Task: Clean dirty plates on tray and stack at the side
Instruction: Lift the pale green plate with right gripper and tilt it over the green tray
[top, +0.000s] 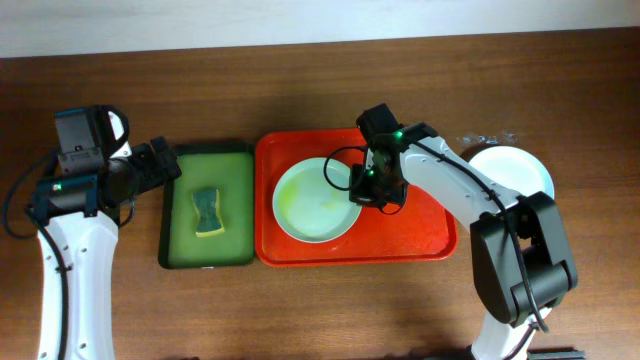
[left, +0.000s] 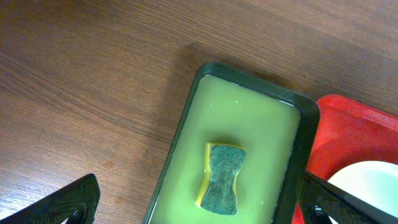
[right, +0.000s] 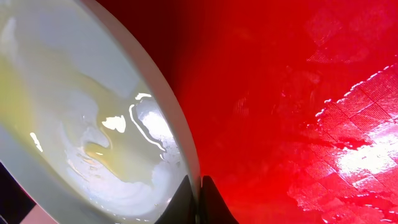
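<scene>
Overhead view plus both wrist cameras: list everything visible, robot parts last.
Red tray: one, red, table centre.
Mint plate: one, pale mint with a wet yellowish smear, on the red tray's left half.
White plate: at least one, white, right of the red tray, partly hidden by the right arm.
Green tray: one, dark green, with a light green floor, left of the red tray.
Sponge: one, green and yellow, in the green tray.
Table: one, brown wood.
Left jaws: open, by the green tray's left edge.
Right jaws: shut on the mint plate's right rim.

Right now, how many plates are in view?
2. A pale plate lies on the red tray; a white plate sits on the table beyond its right end, partly behind the right arm, perhaps covering another.
</scene>
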